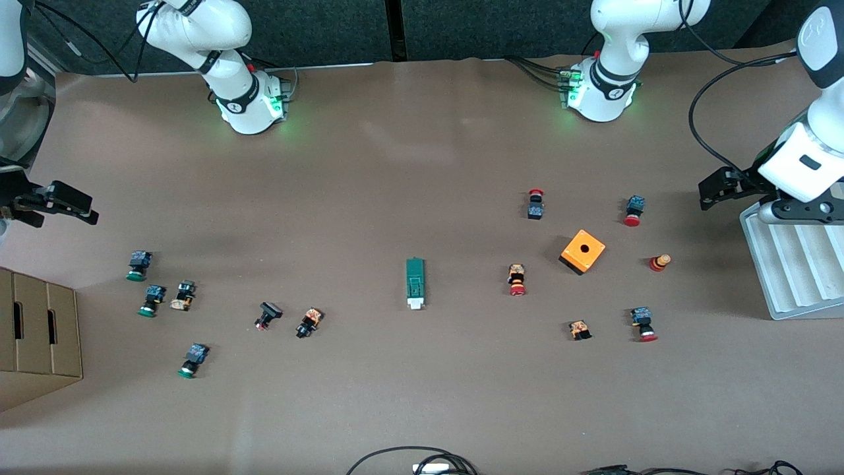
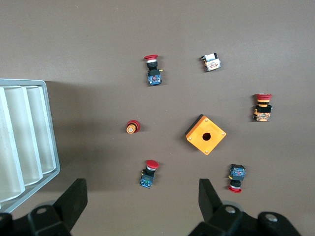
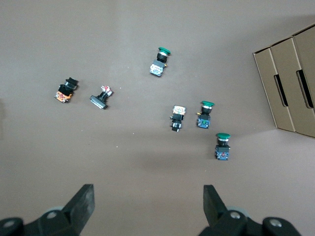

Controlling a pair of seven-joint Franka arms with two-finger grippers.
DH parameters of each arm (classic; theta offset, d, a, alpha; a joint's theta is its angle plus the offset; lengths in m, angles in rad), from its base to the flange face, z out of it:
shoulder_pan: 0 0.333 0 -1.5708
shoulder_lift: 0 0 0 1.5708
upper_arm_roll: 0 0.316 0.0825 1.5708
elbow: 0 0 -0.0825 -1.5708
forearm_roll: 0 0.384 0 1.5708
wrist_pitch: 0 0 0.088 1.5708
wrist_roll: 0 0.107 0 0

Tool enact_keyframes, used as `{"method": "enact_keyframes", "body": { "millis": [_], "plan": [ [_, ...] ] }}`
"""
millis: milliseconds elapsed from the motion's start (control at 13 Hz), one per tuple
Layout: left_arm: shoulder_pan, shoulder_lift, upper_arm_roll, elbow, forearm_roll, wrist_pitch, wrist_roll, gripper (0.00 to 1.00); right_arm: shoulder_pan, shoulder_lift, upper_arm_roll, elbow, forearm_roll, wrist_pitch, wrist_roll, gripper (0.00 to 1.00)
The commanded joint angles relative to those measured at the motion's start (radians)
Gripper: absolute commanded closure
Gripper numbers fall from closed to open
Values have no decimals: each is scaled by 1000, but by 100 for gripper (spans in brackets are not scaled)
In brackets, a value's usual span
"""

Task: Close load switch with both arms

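Opening stage: the load switch (image 1: pixel 415 283) lay untouched at mid-table, its white end toward six o'clock, at nine o'clock of the orange cube (image 1: pixel 583 251). The left gripper (image 1: pixel 722 189) and right gripper (image 1: pixel 58 204) hung fully spread and empty over opposite table ends. Next, both arms would probably need to converge on the switch.

1. Robotics lab: four arms (image 1: pixel 198 39) bolted to a paper-covered desk (image 1: pixel 395 165).
2. Push-buttons (image 1: pixel 138 265) scattered as test parts.
3. Loose cables (image 1: pixel 409 458) at desk edge, dark panels above.
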Motion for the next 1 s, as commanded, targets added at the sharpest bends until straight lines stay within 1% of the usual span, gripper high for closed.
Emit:
{"method": "enact_keyframes", "body": {
  "millis": [0,77,153,230,307,920],
  "plan": [
    [9,-19,-7,-11,-1,10,10,0,3,4,-3,14,-14,-6,1,0],
    [3,-22,-1,-14,-2,8,8,0,3,4,-3,14,-14,-4,1,0],
    [-13,-22,35,-14,-6,10,8,0,3,4,-3,16,-14,2,1,0],
    [-57,-22,89,-16,-6,10,11,0,3,5,-3,16,-14,5,1,0],
    [-65,-21,111,-17,-6,10,13,0,3,5,-3,16,-14,5,1,0],
    [-71,-8,94,4,-4,-21,-4,0,5,4,-3,14,-14,0,1,0]
  ]
}}
